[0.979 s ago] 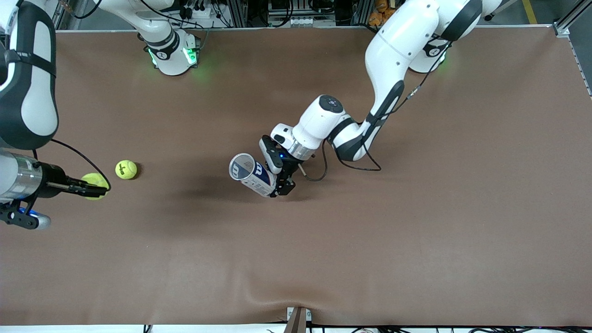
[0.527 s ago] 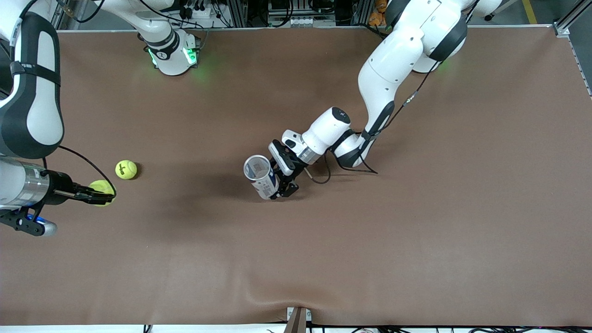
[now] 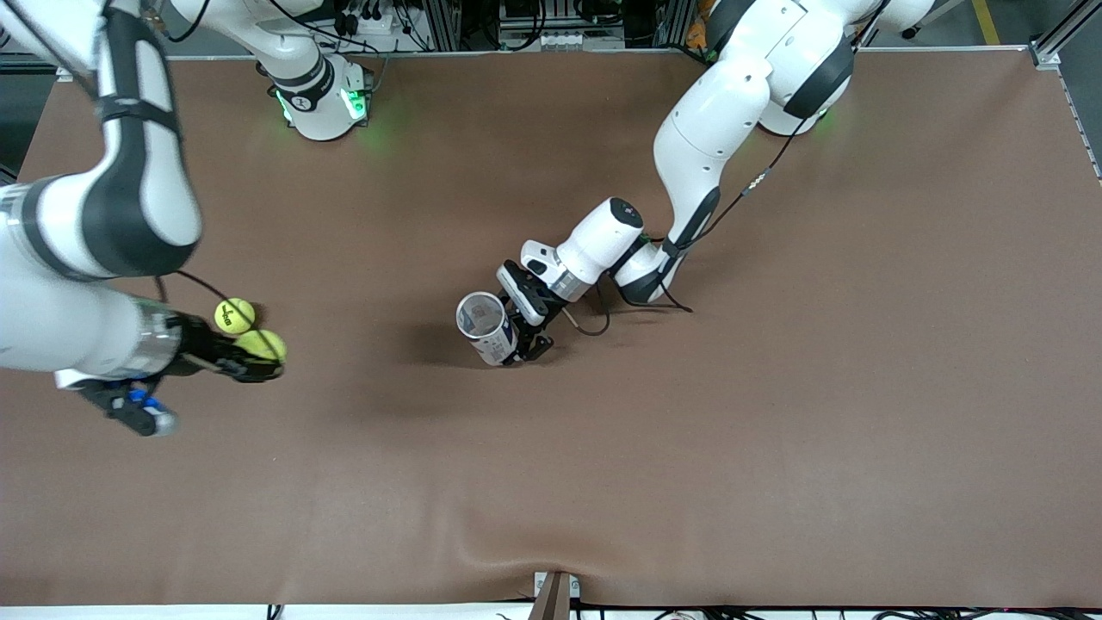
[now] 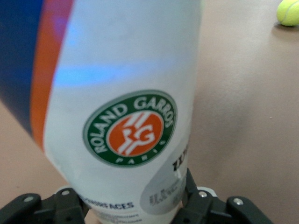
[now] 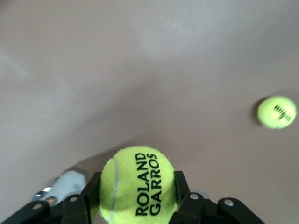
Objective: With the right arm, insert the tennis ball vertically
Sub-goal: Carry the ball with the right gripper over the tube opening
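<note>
My right gripper (image 3: 258, 360) is shut on a yellow tennis ball (image 3: 260, 344) marked ROLAND GARROS (image 5: 138, 185), held above the table toward the right arm's end. My left gripper (image 3: 519, 343) is shut on a white, blue and orange ball can (image 3: 485, 328) at the table's middle; the can stands nearly upright with its open mouth (image 3: 479, 313) up. In the left wrist view the can (image 4: 121, 107) fills the frame between the fingers. A second tennis ball (image 3: 234, 315) lies on the table beside the held ball, also in the right wrist view (image 5: 276, 112) and the left wrist view (image 4: 288, 11).
The brown table (image 3: 775, 387) spreads wide around the can. The arm bases (image 3: 320, 102) stand along the edge farthest from the front camera. A small metal bracket (image 3: 555, 594) sits at the nearest edge.
My right gripper has carried the ball toward the can. My left gripper has tipped the can from lying slanted to nearly upright.
</note>
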Available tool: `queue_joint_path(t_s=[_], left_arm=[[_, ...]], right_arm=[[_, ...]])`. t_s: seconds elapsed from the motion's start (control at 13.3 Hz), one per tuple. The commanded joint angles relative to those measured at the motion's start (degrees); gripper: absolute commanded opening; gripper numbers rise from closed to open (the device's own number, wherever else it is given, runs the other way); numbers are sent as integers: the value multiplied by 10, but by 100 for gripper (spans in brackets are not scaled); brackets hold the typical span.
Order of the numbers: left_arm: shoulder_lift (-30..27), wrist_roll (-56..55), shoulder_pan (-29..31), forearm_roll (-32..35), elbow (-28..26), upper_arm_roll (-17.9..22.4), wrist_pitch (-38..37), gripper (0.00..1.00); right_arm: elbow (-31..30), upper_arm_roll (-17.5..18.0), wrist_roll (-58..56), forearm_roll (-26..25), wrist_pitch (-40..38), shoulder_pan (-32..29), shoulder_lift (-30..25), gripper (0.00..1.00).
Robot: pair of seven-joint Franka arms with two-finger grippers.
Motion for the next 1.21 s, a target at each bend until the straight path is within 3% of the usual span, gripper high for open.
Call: queue_joint_path(t_s=[0.0, 0.53, 1.13], left_arm=[[18, -8, -6, -10, 15, 3, 9, 76], [30, -7, -9, -9, 19, 8, 10, 77], [31, -6, -8, -8, 19, 9, 10, 81]], right_arm=[[3, -4, 72, 5, 0, 41, -6, 0], [19, -4, 187, 47, 0, 125, -7, 0], [13, -4, 265, 45, 50, 198, 17, 0]])
